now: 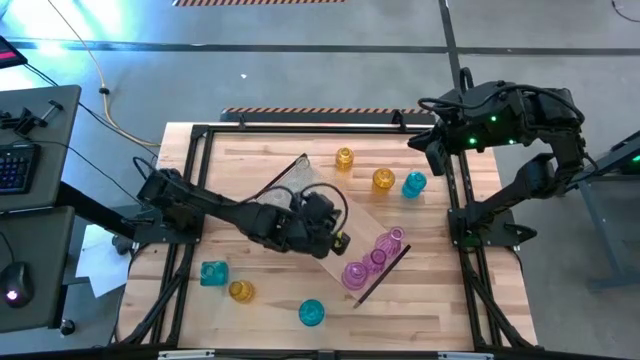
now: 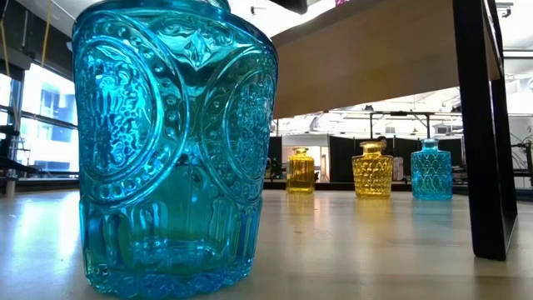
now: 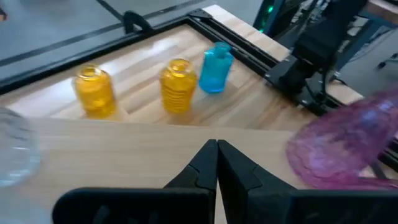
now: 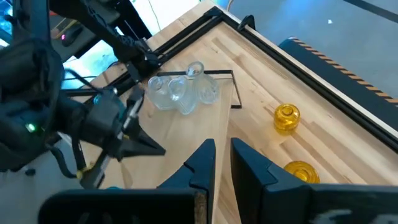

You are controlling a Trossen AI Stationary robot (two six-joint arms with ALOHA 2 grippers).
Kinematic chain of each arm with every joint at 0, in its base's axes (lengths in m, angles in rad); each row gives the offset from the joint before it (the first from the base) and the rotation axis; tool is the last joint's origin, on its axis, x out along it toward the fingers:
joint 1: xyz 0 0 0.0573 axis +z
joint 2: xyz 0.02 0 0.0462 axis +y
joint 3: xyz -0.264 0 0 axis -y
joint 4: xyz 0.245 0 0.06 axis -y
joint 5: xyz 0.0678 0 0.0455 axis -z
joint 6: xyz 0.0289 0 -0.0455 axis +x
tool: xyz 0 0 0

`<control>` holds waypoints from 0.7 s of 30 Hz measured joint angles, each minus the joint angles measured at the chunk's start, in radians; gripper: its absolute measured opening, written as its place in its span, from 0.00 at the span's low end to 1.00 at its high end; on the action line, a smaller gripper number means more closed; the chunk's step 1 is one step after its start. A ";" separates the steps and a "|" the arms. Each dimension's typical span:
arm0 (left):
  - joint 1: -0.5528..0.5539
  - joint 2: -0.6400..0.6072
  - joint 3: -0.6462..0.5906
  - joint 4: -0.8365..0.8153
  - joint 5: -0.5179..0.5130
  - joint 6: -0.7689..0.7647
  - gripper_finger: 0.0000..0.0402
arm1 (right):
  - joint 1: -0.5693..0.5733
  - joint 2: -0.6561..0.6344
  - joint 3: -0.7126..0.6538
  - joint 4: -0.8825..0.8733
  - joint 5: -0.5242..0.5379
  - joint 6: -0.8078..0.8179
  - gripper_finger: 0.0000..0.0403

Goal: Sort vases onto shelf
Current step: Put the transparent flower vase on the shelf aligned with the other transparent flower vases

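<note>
The light-wood shelf (image 1: 335,215) lies slantwise on the table and stands on its dark end pieces (image 2: 487,150). Clear vases (image 4: 181,94) stand at its far-left end and pink vases (image 1: 368,262) at its near-right end. Two yellow vases (image 3: 94,92) (image 3: 178,85) and a teal vase (image 3: 216,67) stand on the tabletop beyond the shelf. A teal vase (image 1: 213,272), a yellow vase (image 1: 241,291) and another teal vase (image 2: 166,150) stand near the front edge. My left gripper (image 3: 216,157) is shut and empty over the shelf's middle, beside the pink vases. My right gripper (image 4: 222,152) hangs high at the far right, slightly open and empty.
A black frame (image 1: 195,180) runs along the table's far, left and right sides. The right arm's base (image 1: 480,225) stands at the right edge. A desk with a keyboard (image 1: 15,165) and a mouse stands off the table's left side.
</note>
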 joint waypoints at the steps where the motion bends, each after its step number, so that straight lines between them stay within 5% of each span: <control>1: -0.003 0.011 0.000 0.010 0.001 0.009 0.00 | 0.000 0.000 0.000 0.001 0.001 0.003 0.08; 21: 0.052 0.080 0.000 0.125 0.051 0.120 0.00 | 0.000 0.000 0.000 0.002 0.010 -0.031 0.08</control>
